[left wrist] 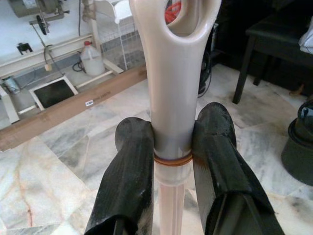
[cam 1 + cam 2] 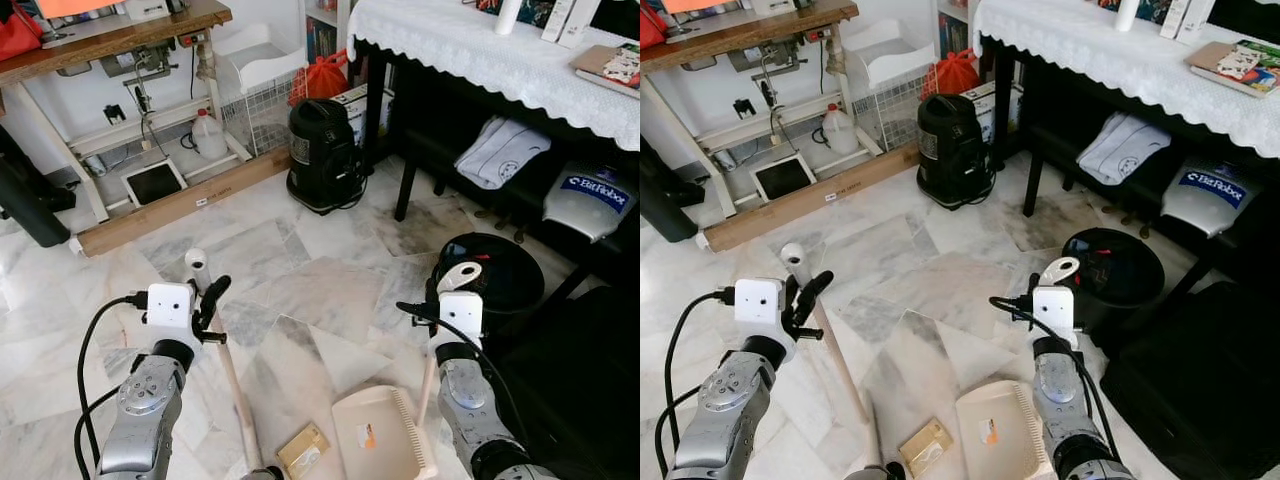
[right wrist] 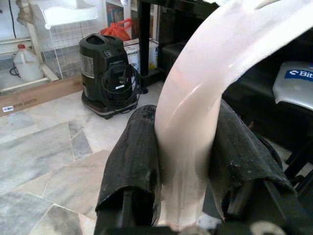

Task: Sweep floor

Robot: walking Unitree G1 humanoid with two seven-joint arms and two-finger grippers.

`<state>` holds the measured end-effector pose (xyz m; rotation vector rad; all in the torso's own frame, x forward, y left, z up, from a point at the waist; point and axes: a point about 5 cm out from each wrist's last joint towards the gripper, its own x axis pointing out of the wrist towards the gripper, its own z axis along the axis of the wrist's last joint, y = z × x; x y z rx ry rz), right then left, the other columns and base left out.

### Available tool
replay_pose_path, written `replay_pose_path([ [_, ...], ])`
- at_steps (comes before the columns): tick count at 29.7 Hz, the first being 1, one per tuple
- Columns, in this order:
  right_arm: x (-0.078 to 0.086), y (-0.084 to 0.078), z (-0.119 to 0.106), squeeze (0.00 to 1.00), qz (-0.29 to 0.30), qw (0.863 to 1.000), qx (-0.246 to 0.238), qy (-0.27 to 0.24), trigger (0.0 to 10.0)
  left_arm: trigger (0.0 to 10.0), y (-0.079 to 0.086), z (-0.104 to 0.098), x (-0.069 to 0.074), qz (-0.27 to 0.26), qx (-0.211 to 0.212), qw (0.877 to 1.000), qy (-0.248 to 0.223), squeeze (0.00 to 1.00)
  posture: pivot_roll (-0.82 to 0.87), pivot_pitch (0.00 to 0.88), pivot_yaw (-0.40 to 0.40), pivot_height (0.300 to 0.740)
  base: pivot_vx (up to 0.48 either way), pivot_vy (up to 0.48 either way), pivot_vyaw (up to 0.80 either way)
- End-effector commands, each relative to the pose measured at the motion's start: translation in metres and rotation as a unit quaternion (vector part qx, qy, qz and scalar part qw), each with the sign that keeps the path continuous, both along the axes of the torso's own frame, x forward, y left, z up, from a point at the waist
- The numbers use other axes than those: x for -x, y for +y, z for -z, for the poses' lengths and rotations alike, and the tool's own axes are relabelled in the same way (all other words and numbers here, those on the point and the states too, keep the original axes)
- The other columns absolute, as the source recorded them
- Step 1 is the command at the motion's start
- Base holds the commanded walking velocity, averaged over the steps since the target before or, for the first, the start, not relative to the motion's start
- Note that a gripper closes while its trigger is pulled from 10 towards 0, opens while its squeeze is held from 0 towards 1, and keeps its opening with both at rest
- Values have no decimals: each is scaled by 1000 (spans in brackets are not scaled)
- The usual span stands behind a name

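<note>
My left gripper is shut on the pale broom handle, just below its looped top end. The handle slants down to the marble floor in front of me. My right gripper is shut on the curved white handle of the cream dustpan. The dustpan rests flat on the floor between my arms. A small tan packet lies on the floor just left of the dustpan's mouth, next to the broom's lower end.
A black canister machine stands ahead. A round black bin sits close to my right gripper, with a dark bag further right. A cloth-covered table is at the back right, and a wooden workbench and a plank at the back left.
</note>
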<state>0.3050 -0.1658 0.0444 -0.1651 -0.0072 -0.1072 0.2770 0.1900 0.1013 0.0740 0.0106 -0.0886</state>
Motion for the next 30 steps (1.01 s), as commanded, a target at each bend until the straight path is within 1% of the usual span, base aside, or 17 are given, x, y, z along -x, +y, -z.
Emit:
replay_pose_path([
  [1, -3, 2, -4, 0, -4, 1000, 3, -5, 10000, 10000, 8, 3, 2, 4, -39, 999, 18, 0, 115, 101, 23, 740, 0, 0, 0],
  [3, -3, 1, -3, 0, -5, 1000, 4, -2, 10000, 10000, 10, 6, 3, 13, -57, 998, 32, 0, 119, 101, 23, 740, 0, 0, 0],
  [4, -3, 1, -3, 0, -4, 1000, 4, -2, 10000, 10000, 10, 6, 3, 13, -58, 998, 33, 0, 119, 101, 23, 740, 0, 0, 0],
  [6, -3, 0, -2, 0, -5, 1000, 7, 1, 10000, 10000, 13, 10, 3, 31, -76, 995, 51, 0, 118, 98, 24, 740, 0, 0, 0],
  [9, -3, 0, -2, 0, -5, 1000, 8, 2, 10000, 10000, 12, 12, 4, 46, -86, 993, 62, 0, 118, 96, 23, 740, 0, 0, 0],
  [12, -3, 0, -2, 0, -6, 1000, 10, 5, 10000, 10000, 8, 14, 6, 81, -101, 988, 78, 0, 119, 97, 23, 740, 0, 0, 0],
  [13, -3, 0, -1, 0, -8, 1000, 12, 8, 10000, 10000, 4, 15, 7, 106, -97, 986, 88, 0, 121, 94, 22, 740, 0, 0, 0],
  [14, -3, 0, -1, 0, -8, 1000, 12, 8, 10000, 10000, 4, 15, 7, 106, -97, 986, 88, 0, 121, 94, 22, 740, 0, 0, 0],
  [16, -3, 0, 0, 0, -11, 1000, 13, 13, 10000, 10000, 0, 17, 10, 141, -82, 981, 106, 0, 123, 91, 22, 740, 0, 0, 0],
  [18, -3, 1, 1, 0, -12, 1000, 12, 14, 10000, 10000, -1, 17, 10, 145, -73, 981, 108, 0, 123, 89, 23, 740, 0, 0, 0],
  [20, -3, 2, 1, 0, -15, 1000, 11, 15, 10000, 10000, 1, 18, 9, 129, -61, 984, 106, 0, 123, 86, 24, 740, 0, 0, 0],
  [21, -3, 3, 0, 0, -16, 1000, 10, 14, 10000, 10000, 4, 18, 7, 106, -45, 988, 100, 0, 122, 85, 24, 740, 0, 0, 0],
  [24, -4, 4, 0, 0, -16, 1000, 8, 13, 10000, 10000, 6, 20, 6, 68, -8, 994, 90, 0, 122, 81, 24, 740, 0, 0, 0],
  [25, -4, 5, -1, 0, -15, 1000, 7, 12, 10000, 10000, 6, 22, 7, 48, 24, 995, 84, 0, 120, 79, 23, 740, 0, 0, 0],
  [26, -4, 5, -1, 0, -15, 1000, 7, 12, 10000, 10000, 6, 22, 7, 48, 24, 995, 84, 0, 120, 79, 23, 740, 0, 0, 0],
  [27, -4, 5, -1, 0, -15, 1000, 6, 11, 10000, 10000, 6, 23, 8, 36, 50, 995, 81, 0, 118, 78, 24, 740, 0, 0, 0],
  [30, -5, 5, -1, 0, -15, 1000, 6, 10, 10000, 10000, 5, 23, 8, 34, 58, 995, 80, 0, 118, 78, 24, 740, 0, 0, 0],
])
